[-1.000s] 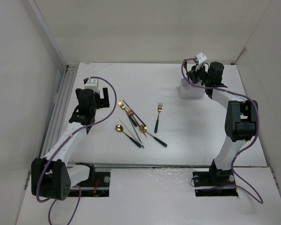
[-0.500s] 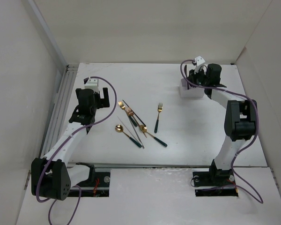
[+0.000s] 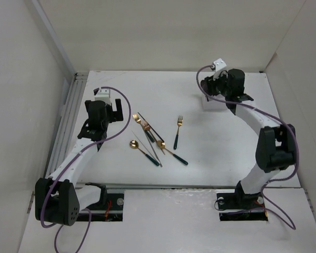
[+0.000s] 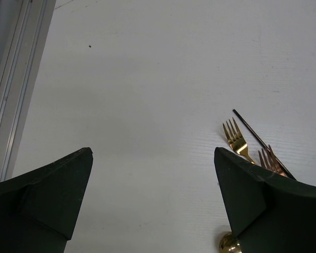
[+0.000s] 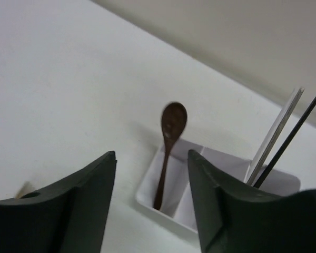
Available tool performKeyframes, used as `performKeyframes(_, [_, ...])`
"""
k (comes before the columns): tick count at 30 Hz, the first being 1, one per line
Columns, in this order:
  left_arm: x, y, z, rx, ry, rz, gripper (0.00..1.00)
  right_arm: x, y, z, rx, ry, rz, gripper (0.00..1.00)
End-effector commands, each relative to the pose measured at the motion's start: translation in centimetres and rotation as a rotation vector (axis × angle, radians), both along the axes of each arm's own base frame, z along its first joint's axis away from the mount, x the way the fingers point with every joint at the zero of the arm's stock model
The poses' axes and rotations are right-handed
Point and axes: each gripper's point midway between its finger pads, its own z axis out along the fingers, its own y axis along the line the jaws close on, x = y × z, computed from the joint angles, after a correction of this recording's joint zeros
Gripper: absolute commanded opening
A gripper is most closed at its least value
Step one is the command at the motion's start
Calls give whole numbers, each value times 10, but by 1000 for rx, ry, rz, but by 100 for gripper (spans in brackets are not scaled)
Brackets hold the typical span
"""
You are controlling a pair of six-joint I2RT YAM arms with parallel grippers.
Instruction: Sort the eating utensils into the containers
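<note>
R gripper (image 5: 151, 154): jaws apart, nothing held, above small white divided plastic bin (image 5: 163, 212). Dark brown spoon (image 5: 165, 158) leans in an end compartment. Thin black chopstick (image 5: 287, 138) and pale flat stick (image 5: 276, 132) lean in another. L gripper (image 4: 152, 153): wide open, empty, near gold-headed forks (image 4: 236, 139) on table.

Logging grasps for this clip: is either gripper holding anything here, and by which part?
Nothing is held. The right gripper is open above the bin, clear of the spoon standing in it; the left gripper is open and empty.
</note>
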Motion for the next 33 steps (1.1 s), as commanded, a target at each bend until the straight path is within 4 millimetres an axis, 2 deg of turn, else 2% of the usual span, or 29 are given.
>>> performKeyframes(1, [-2, 5, 11, -45, -58, 50, 100, -23, 23, 63, -39, -130, -72, 64])
performKeyframes(2, [-4, 5, 6, -43, -48, 50, 100, -32, 28, 54, -64, -93, -90, 68])
performKeyframes(3, [-4, 5, 6, -55, -48, 54, 100, -40, 37, 56, -95, -94, -130, 94])
performKeyframes(4, [-7, 5, 4, -54, -46, 54, 100, -45, 40, 57, -127, -96, -156, 100])
performKeyframes(5, [-8, 6, 2, -55, -50, 54, 100, -51, 41, 56, -154, -96, -200, 100])
performKeyframes(6, [-8, 6, 1, -56, -56, 54, 100, -60, 41, 66, -197, -127, -292, 100])
performKeyframes(7, [-9, 6, 2, -59, -66, 54, 100, -65, 40, 61, -223, -123, -329, 100])
performKeyframes(9, [-9, 7, 5, -61, -94, 62, 100, -73, 39, 60, -174, -113, -407, 100])
performKeyframes(11, [-10, 7, 6, -64, -109, 62, 100, -77, 49, 62, -112, -106, -360, 100])
performKeyframes(13, [-14, 9, 10, -60, -139, 58, 100, -87, 74, 64, -7, -71, -188, 100])
performKeyframes(15, [-17, 10, 17, -53, -174, 52, 100, -90, 78, 57, 112, -10, -159, 100])
performKeyframes(16, [-19, 11, 15, -38, -182, 47, 100, -90, 80, 57, 142, 6, -138, 100])
performKeyframes(19, [-25, 12, 16, -37, -223, 44, 100, -96, 87, 49, 140, 31, -119, 86])
performKeyframes(20, [-26, 12, 14, -37, -224, 44, 100, -104, 91, 40, 91, 53, -140, 72])
performKeyframes(21, [-26, 10, 17, -43, -233, 31, 100, -108, 95, 29, 57, 87, -147, 68])
performKeyframes(22, [-27, 8, 13, -57, -224, 26, 100, -110, 98, 11, 30, 144, -163, 63])
performKeyframes(23, [-27, 7, 15, -62, -233, 17, 100, -120, 96, -9, -7, 232, -185, 61])
performKeyframes(25, [-28, 0, 10, -78, -223, -5, 100, -128, 102, -30, 6, 323, -195, 64])
performKeyframes(26, [-29, -7, 16, -85, -243, -23, 100, -131, 106, -44, 35, 378, -216, 68])
performKeyframes(27, [-30, -6, 12, -74, -234, -26, 100, -140, 117, -56, 49, 425, -186, 76])
performKeyframes(28, [-31, -10, 14, -77, -243, -38, 100, -145, 122, -66, 51, 457, -176, 79])
performKeyframes(30, [-31, -10, 14, -77, -243, -38, 100, -156, 131, -89, 41, 529, -189, 79])
performKeyframes(31, [-31, -8, 15, -74, -243, -28, 100, -158, 141, -91, 43, 536, -176, 80])
performKeyframes(32, [-31, -8, 13, -75, -245, -28, 100, -158, 142, -96, 40, 552, -184, 80])
performKeyframes(33, [-31, -8, 13, -75, -245, -28, 100, -163, 149, -111, 25, 589, -176, 80])
